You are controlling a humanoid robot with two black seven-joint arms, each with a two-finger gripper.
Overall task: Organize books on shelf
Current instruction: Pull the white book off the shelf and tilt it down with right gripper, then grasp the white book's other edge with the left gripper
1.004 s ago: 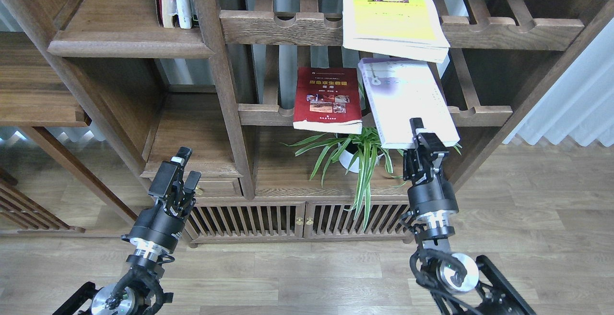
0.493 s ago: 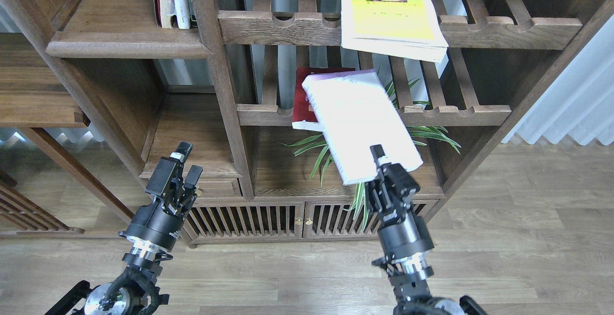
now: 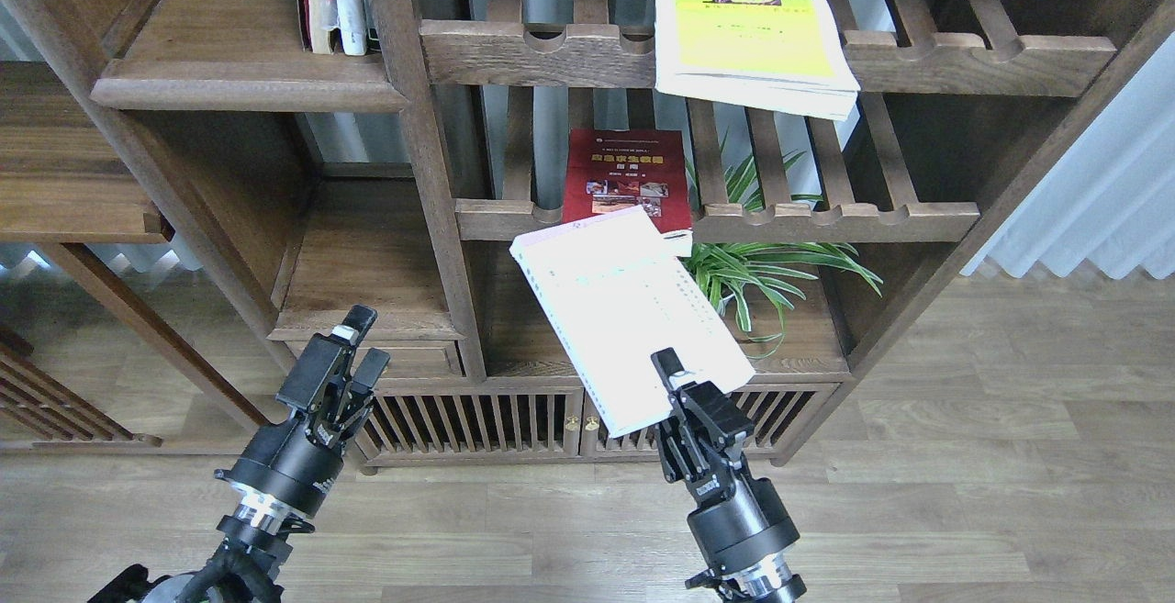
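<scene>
The pale book (image 3: 624, 309), a flat rectangular paperback with a white cover, is held tilted in front of the bookcase, clamped at its near edge by the right gripper (image 3: 677, 385). The dark red book (image 3: 627, 176) lies on a slatted rack; the yellow-green book (image 3: 748, 29) lies on the rack above. The solid wooden shelf (image 3: 248, 89) is seen upper left. The left gripper (image 3: 353, 346) is slightly parted, holding nothing.

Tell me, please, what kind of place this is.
Probably a home study or living room: a tall wooden bookcase with books, a potted plant on it, wood flooring, and a curtain.
</scene>
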